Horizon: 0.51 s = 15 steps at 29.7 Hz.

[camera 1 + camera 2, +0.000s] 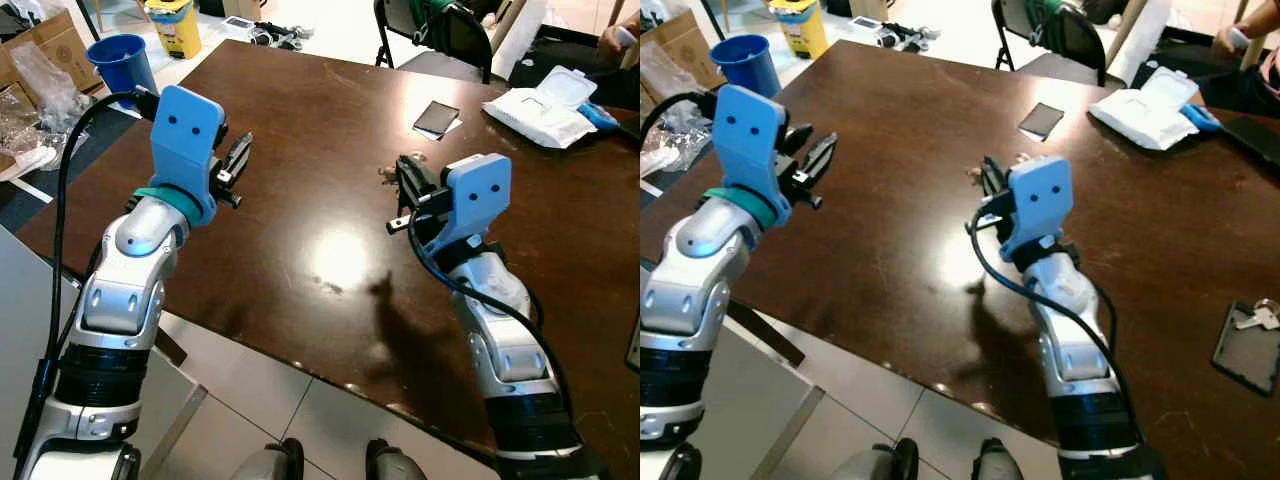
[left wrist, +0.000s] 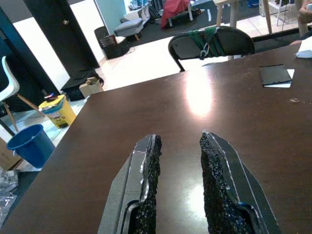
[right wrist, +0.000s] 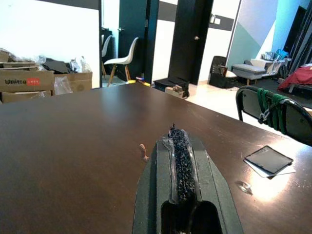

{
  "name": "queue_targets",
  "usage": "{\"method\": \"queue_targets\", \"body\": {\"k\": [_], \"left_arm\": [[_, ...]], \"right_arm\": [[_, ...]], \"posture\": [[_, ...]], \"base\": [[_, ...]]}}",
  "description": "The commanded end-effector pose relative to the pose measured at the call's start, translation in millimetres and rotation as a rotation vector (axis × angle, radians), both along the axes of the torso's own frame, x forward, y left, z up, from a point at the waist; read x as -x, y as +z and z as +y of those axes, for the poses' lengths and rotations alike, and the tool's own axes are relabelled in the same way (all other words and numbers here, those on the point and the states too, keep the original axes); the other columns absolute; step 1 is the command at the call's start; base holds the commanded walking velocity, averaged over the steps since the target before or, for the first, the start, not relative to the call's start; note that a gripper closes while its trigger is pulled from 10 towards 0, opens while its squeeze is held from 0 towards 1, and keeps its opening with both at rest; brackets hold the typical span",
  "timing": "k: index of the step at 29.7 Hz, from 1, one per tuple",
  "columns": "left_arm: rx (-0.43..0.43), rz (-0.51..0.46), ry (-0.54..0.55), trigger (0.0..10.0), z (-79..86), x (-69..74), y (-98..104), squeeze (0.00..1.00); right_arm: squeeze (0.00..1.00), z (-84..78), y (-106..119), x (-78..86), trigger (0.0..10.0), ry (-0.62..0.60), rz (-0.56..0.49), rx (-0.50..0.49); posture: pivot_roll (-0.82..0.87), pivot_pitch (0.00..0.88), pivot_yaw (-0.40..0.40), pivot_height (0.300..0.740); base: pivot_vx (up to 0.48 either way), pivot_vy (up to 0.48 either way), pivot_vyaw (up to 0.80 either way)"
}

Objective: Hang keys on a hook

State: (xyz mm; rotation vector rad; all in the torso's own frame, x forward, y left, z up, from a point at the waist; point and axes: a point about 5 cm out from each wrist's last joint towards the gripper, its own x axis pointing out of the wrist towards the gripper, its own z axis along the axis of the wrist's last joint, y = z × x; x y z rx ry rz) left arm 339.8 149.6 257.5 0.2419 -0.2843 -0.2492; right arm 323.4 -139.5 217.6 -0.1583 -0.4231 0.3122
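The keys (image 1: 1257,317) lie at the far corner of a dark flat pad (image 1: 1243,348) near the table's right edge. My right pincer (image 3: 178,136) is clenched on a small brown thing, well to the left of that pad. My left pincer (image 2: 178,141) is spread and empty, farther left of the pad again. I judge the keys light, hard, slick and loose on their ring. I would pinch the ring or a key's flat head, so the loop hangs free for a hook.

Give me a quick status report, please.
Left hand open, empty, above table. Right hand shut, holding a small brown thing. Keys on table, far right, untouched.
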Motion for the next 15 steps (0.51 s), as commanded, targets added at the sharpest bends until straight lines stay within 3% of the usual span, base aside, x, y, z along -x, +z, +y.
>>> {"method": "queue_targets", "body": {"k": [1,15], "left_arm": [[-0.001,0.004,0.008,10.0,2.9,0.9,-1.4,0.00],[0.012,-0.014,0.008,10.0,-0.8,3.2,2.2,0.00]], "right_arm": [[0.00,2.6,-0.3,2.9,10.0,0.012,-0.004,-0.010],[0.00,7.9,-1.5,1.8,10.0,0.036,0.005,-0.012]], "posture": [[0.00,0.071,0.137,0.740],[0.03,0.077,0.116,0.740]], "base": [[0.000,0.000,0.00],[0.000,0.000,0.00]]}}
